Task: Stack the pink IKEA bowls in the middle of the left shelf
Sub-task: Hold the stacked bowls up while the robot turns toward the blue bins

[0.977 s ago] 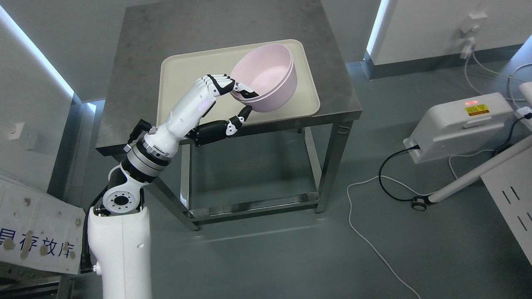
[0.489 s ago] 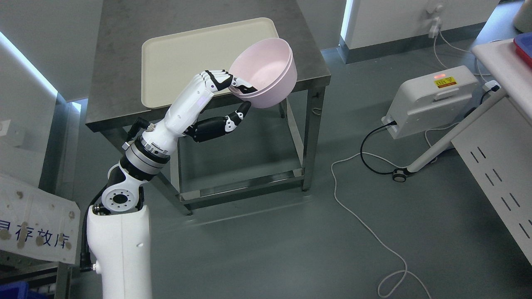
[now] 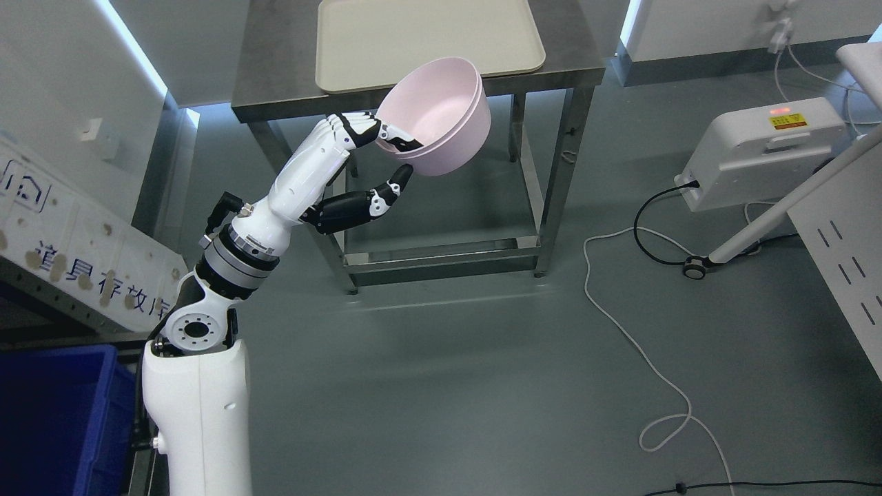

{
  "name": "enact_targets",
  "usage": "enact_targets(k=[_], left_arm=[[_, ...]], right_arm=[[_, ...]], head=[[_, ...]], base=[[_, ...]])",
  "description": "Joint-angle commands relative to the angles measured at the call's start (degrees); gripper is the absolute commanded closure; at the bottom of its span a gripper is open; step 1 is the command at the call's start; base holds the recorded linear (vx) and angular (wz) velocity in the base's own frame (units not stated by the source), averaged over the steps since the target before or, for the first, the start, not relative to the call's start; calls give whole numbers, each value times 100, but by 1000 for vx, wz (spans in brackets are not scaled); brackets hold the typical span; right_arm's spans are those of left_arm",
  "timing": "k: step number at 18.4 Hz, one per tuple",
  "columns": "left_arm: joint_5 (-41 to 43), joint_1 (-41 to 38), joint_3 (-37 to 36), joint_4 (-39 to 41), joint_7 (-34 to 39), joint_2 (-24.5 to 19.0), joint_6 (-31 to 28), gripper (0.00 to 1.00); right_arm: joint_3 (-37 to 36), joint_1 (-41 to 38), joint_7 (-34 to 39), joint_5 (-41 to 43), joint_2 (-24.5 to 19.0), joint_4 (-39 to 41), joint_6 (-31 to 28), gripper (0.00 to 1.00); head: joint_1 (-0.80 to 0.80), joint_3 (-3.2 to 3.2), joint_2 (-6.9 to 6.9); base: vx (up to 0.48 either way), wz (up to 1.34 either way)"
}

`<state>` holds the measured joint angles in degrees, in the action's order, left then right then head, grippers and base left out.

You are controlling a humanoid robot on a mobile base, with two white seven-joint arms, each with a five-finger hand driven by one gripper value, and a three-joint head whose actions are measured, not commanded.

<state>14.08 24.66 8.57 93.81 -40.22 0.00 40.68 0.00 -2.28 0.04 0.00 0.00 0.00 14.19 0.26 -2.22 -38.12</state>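
Left hand (image 3: 372, 162) pinches the nested pink bowls (image 3: 441, 117) at their near rim, thumb beneath. Since a second ago they have left the tray (image 3: 358, 48) and now hang off the table's (image 3: 275, 83) front edge; transport to the shelf has begun.

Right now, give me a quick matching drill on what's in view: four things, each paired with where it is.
Things:
1. pink bowls
2. cream tray
3. blue bin
4. white box with a red light

Places:
A. on the floor at right
B. lower left corner
C. in the left hand, off the table
D. on the steel table

Pairs: 1-C, 2-D, 3-B, 4-A
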Motion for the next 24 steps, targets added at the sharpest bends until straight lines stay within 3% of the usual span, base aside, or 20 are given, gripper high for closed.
enact_targets(k=[1,24], left_arm=[[-28,-22,5,15,-4,-100,1,97],[-187,83,-171,-21,14,-100,-16,97]], right_arm=[[-26,0,-4,9,100,100,-4,0],[-26,0,-4,9,100,100,-4,0]], head=[[0,0,0],[0,0,0]], base=[[-304,360],[-316,199]])
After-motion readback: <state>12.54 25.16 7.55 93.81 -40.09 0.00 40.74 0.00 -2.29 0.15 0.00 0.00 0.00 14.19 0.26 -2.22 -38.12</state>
